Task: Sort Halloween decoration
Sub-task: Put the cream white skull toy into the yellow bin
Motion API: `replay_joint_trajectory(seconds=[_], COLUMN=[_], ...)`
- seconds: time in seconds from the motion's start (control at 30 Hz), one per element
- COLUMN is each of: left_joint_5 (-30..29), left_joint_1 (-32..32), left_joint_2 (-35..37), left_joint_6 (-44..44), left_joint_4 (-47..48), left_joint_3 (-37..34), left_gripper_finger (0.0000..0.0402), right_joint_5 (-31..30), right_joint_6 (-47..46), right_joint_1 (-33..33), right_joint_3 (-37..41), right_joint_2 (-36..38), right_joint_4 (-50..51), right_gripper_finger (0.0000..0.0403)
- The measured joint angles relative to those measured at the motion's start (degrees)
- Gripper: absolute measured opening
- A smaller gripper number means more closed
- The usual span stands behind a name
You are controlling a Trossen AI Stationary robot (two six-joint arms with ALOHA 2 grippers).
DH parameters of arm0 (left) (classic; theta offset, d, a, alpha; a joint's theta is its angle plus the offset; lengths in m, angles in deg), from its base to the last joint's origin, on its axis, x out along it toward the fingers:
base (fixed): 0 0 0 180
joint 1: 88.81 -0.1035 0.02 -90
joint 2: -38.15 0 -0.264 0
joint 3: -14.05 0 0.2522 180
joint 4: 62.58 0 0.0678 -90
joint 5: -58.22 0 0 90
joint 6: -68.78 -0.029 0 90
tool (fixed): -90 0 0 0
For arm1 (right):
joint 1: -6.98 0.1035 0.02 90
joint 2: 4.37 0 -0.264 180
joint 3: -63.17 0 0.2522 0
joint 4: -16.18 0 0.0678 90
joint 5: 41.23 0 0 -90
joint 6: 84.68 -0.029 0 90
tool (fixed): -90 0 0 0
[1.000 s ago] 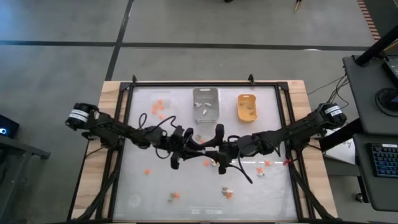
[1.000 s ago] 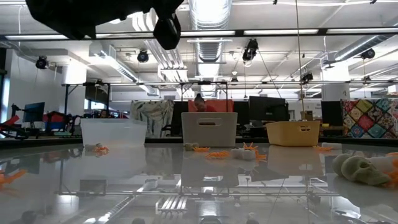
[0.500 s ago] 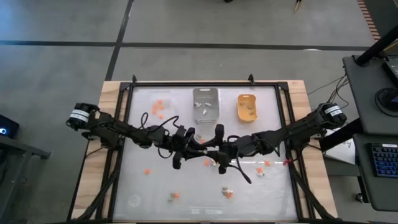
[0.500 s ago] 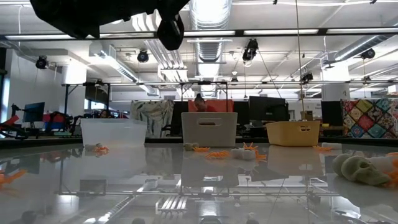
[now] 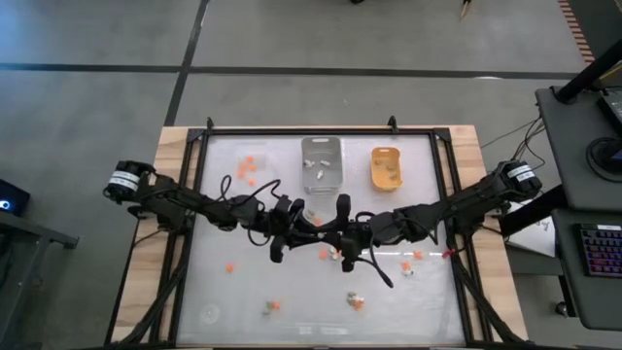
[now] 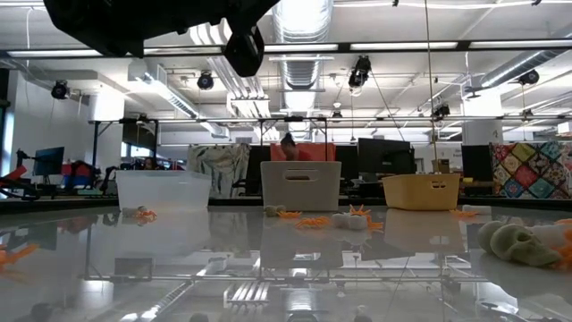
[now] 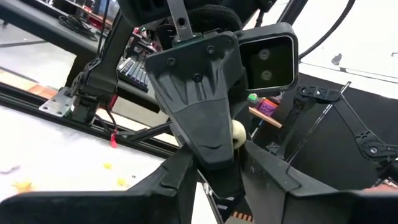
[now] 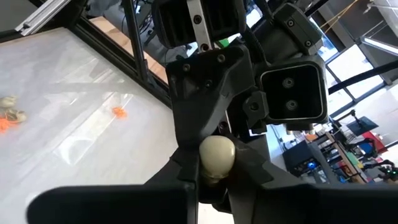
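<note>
Both arms meet above the middle of the table (image 5: pixel 224 321). My left gripper (image 5: pixel 309 226) and my right gripper (image 5: pixel 336 236) face each other, fingertips interleaved, with a small cream, rounded Halloween trinket (image 8: pixel 216 154) between them. The left wrist view shows only a sliver of that trinket (image 7: pixel 237 134) behind a right finger. More decorations lie loose on the table: orange ones (image 5: pixel 229 267) (image 5: pixel 356 300) and a whitish one (image 5: pixel 408 271). My left gripper (image 7: pixel 217 171) comes level from the table's left. The trinket's edge (image 7: pixel 238 138) shows between its fingers, but the right finger in front hides the contact. The trinket is clear of the table. My right gripper (image 8: pixel 214 177) comes level from the table's right and pinches the trinket's lower part (image 8: pixel 215 169) between its two fingers. The trinket's rounded top stands above the fingers, clear of the table.
Three small trays stand in a row at the far side: a clear one (image 5: pixel 251 170) with orange bits, a grey one (image 5: pixel 322 162) and an orange-yellow one (image 5: pixel 387 167). A pale skull-like trinket (image 6: pixel 514 243) lies near the right. Cables hang below both arms.
</note>
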Motion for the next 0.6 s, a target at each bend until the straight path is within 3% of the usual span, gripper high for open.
replay_joint_trajectory(seconds=[0.3,0.47,0.6], left_joint_5=[4.92,5.22,4.21], left_joint_1=[-2.07,-4.13,-5.21], left_joint_2=[1.94,5.36,9.11], left_joint_6=[-0.47,-4.18,-7.25], left_joint_4=[3.01,12.52,20.06], left_joint_3=[-0.02,-0.04,-0.04], left_gripper_finger=[0.0176,0.0216,0.0223], right_joint_5=[-0.93,-12.28,-21.47], right_joint_6=[-3.98,-8.89,-17.16], right_joint_1=[-0.15,-0.77,-3.87], right_joint_3=[-0.02,-0.02,-0.04], right_joint_2=[0.85,2.12,3.34], right_joint_4=[0.45,1.22,6.09], right_gripper_finger=[0.0035,0.0035,0.0035])
